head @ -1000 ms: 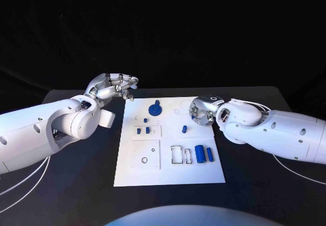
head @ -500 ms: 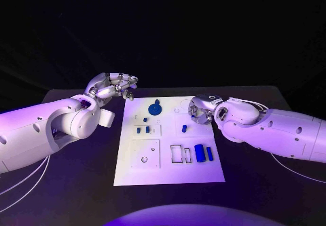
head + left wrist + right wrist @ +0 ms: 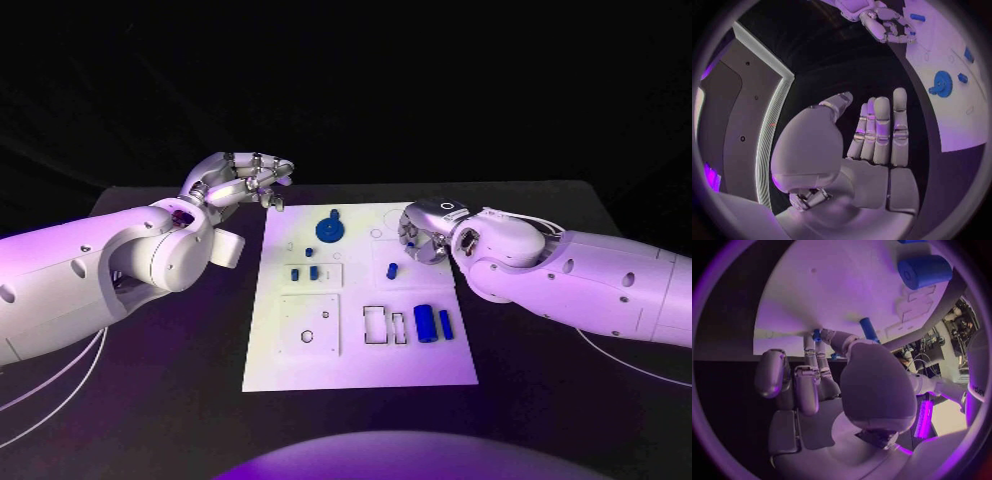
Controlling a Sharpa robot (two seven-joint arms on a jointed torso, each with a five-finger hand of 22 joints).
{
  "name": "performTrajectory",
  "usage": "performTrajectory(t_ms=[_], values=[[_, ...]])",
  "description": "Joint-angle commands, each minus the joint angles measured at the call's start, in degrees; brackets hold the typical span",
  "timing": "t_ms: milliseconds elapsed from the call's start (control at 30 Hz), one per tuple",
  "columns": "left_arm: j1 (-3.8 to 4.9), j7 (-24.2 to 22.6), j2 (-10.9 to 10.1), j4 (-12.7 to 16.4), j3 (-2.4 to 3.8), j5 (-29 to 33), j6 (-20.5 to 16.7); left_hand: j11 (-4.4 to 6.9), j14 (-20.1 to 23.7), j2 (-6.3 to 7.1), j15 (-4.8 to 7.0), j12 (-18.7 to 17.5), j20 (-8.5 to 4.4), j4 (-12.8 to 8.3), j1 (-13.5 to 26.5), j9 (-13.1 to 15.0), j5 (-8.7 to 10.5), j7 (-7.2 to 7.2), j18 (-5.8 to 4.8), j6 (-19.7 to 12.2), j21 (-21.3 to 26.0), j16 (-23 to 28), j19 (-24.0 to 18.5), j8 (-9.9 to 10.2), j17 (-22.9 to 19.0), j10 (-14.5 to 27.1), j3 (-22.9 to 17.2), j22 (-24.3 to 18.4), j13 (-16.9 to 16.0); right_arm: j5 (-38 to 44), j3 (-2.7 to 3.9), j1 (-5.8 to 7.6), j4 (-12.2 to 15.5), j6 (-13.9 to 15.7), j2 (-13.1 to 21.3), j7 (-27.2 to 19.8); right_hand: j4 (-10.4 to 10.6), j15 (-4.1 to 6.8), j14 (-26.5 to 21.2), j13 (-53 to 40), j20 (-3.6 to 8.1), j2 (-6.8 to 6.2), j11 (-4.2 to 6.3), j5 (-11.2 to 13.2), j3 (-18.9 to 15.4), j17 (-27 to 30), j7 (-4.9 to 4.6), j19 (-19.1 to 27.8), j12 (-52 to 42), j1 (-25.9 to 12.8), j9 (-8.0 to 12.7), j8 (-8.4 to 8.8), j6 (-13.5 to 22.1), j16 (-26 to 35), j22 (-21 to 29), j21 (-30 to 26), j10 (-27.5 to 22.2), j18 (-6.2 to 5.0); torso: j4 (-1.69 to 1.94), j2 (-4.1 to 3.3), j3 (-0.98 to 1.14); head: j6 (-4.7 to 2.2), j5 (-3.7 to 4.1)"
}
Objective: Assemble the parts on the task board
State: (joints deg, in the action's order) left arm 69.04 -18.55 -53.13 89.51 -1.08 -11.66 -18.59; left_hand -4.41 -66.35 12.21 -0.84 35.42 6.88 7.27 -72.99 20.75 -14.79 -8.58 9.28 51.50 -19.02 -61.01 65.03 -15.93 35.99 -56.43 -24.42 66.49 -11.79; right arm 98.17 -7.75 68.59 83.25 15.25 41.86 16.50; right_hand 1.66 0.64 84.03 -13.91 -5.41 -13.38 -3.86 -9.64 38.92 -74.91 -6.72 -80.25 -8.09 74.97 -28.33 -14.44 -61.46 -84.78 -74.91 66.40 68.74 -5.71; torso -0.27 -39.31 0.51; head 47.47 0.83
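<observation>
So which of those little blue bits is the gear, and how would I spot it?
Start from the white task board in the middle of the black table and look to its far end, between the two hands. The gear lies there, near the left hand. It is the one round, flat, toothed disc; the other blue parts are small pegs or cylinders lying on their sides.

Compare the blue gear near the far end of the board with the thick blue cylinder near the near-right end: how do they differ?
The blue gear is a flat round disc with a small tab at its far edge; the thick blue cylinder is long and lies on its side. The gear sits at the task board's far end, near the left hand; the cylinder lies toward the near right, beside a thinner blue pin. Both are blue, rest on the board, and neither hand holds them.
</observation>
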Motion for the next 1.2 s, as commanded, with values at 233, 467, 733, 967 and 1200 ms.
performTrajectory(t_ms=[233,467,733,967,1200], values=[[0.03,0.00,0.02,0.13,0.04,0.32,0.07,-0.20,-0.37,-0.62,0.09,-0.35,-0.04,0.00,-0.32,-0.04,-0.30,-0.03,1.02,-0.36,0.42,-0.20,0.41,0.29,-0.03,0.26,0.12,-0.14,0.11,1.92,-0.72,-1.10,0.60,0.65,0.12,1.79,-2.81,0.81,3.61,-0.42,0.91,2.13,0.98,-0.21,2.36,-3.31,0.06,-0.45,0.53,2.03,-1.15,-0.95,-0.80,-0.47,-2.10,0.99,2.99,0.57,0.04,0.06,0.09,0.11,0.17],[0.03,0.10,-0.01,0.06,0.04,0.32,0.13,-0.21,-0.32,-0.75,0.09,-0.46,-0.04,-0.10,-0.67,-0.03,-0.77,-0.04,1.02,-0.37,0.52,-0.12,0.51,0.26,-0.15,0.32,0.06,-0.21,0.21,2.36,-0.72,-1.12,0.90,2.14,0.51,2.31,-3.64,0.88,3.62,-0.56,1.01,2.34,1.06,0.79,3.40,-3.34,0.12,-0.50,0.91,2.14,-1.43,-1.06,-0.97,-0.51,-2.40,1.27,3.67,0.61,-0.05,0.07,0.10,0.06,0.25],[0.02,0.08,0.00,-0.02,0.03,0.32,0.24,-0.24,-0.26,-0.83,0.08,-0.57,-0.03,-0.16,-0.90,-0.03,-1.18,-0.06,1.02,-0.39,0.61,-0.04,0.57,0.24,-0.25,0.44,0.02,-0.26,0.29,2.91,-0.70,-1.12,1.62,5.06,1.07,2.73,-6.74,0.81,3.65,-1.05,1.10,2.17,0.83,4.26,6.72,-3.62,0.01,-0.54,2.14,3.84,-1.62,-0.54,-0.85,-0.67,-3.22,1.99,4.30,0.71,0.00,0.05,0.12,0.03,0.39],[0.01,0.12,0.02,-0.13,0.03,0.32,0.33,-0.28,-0.16,-0.97,0.05,-0.68,-0.02,-0.27,-1.23,-0.03,-1.75,-0.09,1.01,-0.41,0.73,0.06,0.63,0.21,-0.37,0.57,-0.06,-0.32,0.39,2.47,-0.68,-1.12,2.01,5.73,1.37,2.70,-7.76,0.76,3.62,-1.28,1.08,1.91,0.75,4.26,7.82,-3.53,-0.02,-0.49,2.42,4.10,-1.67,-0.39,-1.06,-0.66,-3.54,2.23,4.66,0.71,0.02,0.02,0.07,-0.02,0.49],[0.01,0.11,0.01,-0.32,0.03,0.33,0.40,-0.30,-0.12,-1.01,0.04,-0.73,-0.02,-0.32,-1.36,-0.03,-2.05,-0.11,1.01,-0.41,0.79,0.09,0.66,0.19,-0.39,0.62,-0.08,-0.34,0.44,2.35,-0.64,-1.11,2.47,6.93,1.82,2.71,-7.85,0.77,3.61,-1.39,1.08,1.94,0.79,4.15,8.02,-3.49,0.02,-0.51,2.41,3.97,-1.74,-0.44,-1.27,-0.64,-3.67,2.38,4.92,0.73,0.04,0.02,0.06,-0.03,0.53]])
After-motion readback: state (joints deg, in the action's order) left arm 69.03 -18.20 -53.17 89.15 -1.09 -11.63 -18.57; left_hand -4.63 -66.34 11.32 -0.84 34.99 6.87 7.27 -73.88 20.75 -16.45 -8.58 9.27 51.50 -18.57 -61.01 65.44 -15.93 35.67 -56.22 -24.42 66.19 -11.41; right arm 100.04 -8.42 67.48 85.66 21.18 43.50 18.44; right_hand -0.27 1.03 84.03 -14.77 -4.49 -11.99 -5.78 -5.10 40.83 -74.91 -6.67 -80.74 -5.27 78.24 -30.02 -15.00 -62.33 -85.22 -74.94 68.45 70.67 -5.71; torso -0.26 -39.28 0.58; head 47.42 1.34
